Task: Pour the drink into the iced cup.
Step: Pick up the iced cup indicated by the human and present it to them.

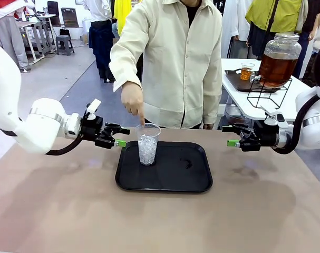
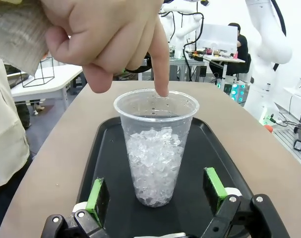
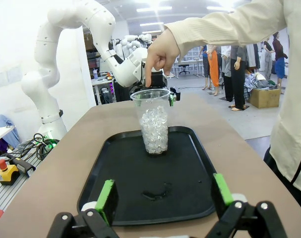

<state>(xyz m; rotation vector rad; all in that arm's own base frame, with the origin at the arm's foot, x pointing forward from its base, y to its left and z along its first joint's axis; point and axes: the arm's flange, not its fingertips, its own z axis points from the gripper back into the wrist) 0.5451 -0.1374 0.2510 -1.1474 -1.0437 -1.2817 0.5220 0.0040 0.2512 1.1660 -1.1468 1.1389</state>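
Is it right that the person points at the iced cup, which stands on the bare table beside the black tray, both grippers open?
No. The iced cup stands on the black tray, not beside it, as the front view shows. The person's hand does point at it, and the left gripper and right gripper are open.

Iced cup [image 1: 147, 143] left on tray [image 1: 187, 180] — drink [image 1: 275, 68] behind-right, apparently on stand [image 1: 268, 92].
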